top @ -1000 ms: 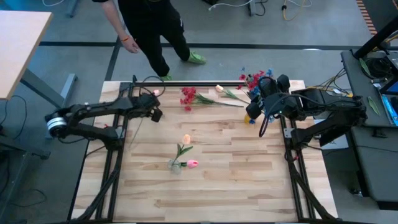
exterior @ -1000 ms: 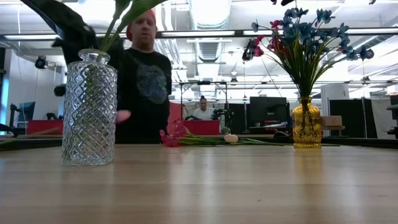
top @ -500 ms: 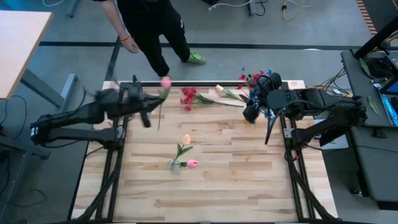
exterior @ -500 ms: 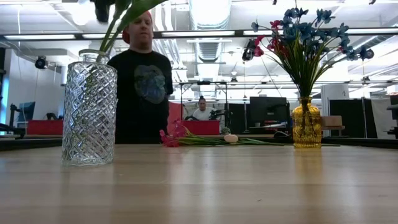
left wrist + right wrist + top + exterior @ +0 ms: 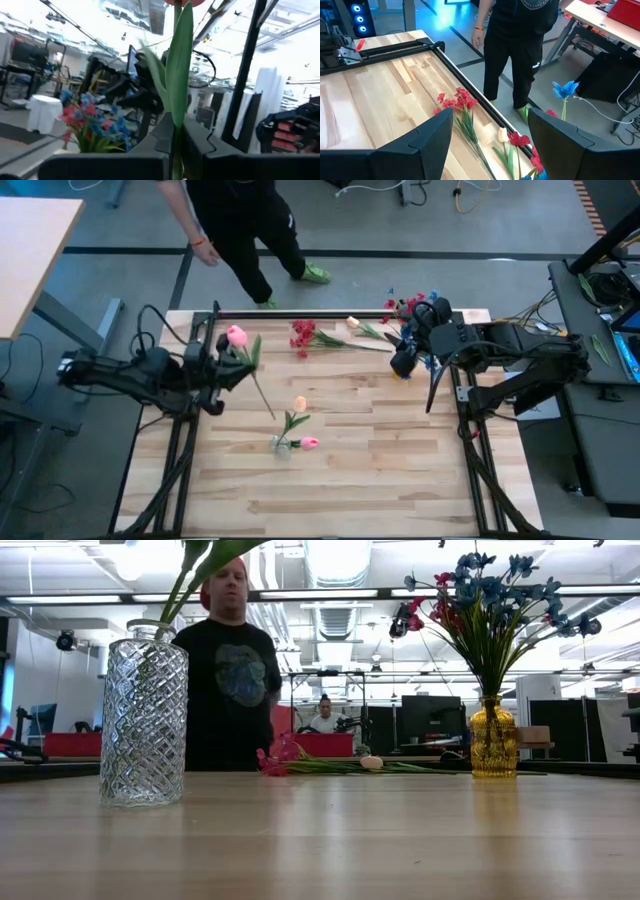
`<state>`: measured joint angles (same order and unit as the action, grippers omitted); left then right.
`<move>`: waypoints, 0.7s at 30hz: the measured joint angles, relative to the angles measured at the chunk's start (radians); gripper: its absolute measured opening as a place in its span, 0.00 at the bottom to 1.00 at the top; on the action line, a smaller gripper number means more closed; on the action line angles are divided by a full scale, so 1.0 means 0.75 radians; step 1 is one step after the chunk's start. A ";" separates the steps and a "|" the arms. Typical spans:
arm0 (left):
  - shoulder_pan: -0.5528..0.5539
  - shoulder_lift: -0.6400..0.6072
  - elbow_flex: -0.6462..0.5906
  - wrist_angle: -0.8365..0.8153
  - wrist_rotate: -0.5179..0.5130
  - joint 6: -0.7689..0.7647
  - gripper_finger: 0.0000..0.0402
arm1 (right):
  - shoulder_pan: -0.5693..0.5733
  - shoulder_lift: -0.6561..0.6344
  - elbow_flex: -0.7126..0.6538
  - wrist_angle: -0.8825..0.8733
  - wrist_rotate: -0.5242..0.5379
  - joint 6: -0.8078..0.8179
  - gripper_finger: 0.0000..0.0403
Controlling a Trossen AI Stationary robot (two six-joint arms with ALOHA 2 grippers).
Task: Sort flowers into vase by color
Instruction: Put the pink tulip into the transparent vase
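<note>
My left gripper is up over the table's left side, shut on a pink tulip-like flower with a long green stem. A clear glass vase near the table's middle holds a peach and a pink flower. A yellow vase at the far right holds blue and red flowers. Red flowers and a cream bud lie along the far edge. My right gripper hangs open beside the yellow vase, above those loose flowers. My left gripper pinches the pink flower's stem and a leaf between its two fingers, below the bud. The fingers lie across the stem, about level, coming from the table's left. The flower is lifted clear, and the stem's lower end slants out free toward the clear vase.
A person in black stands just beyond the far edge. A black rail runs along the table's far edge. The nearest third of the wooden table is bare.
My left gripper has swung up from the table's far left, tipping from pointing down to about level, then drawn back toward the left edge. It stays shut on the pink flower, which has come up with it, clear of the table.
</note>
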<state>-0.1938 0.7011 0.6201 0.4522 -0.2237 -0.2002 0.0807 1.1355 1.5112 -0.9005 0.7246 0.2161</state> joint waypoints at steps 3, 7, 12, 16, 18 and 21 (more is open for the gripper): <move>-0.059 0.045 0.003 0.013 -0.008 -0.004 0.00 | 0.000 0.000 0.000 -0.001 -0.001 0.000 0.62; -0.122 0.102 0.011 0.040 -0.028 0.000 0.00 | 0.000 0.000 0.000 -0.001 -0.001 0.000 0.62; -0.179 0.176 0.010 0.036 -0.056 0.000 0.00 | 0.000 0.000 0.000 -0.002 -0.001 0.000 0.62; -0.207 0.213 0.010 0.050 -0.055 0.013 0.00 | 0.000 0.000 0.000 -0.001 -0.001 0.001 0.62; -0.215 0.231 0.009 0.043 -0.055 0.032 0.00 | 0.000 0.000 0.000 -0.002 -0.001 0.001 0.62; -0.218 0.244 0.008 0.046 -0.055 0.061 0.00 | 0.000 0.000 0.000 -0.002 -0.002 0.001 0.62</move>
<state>-0.3573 0.8842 0.6262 0.4870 -0.2648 -0.1541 0.0807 1.1355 1.5112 -0.9016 0.7231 0.2165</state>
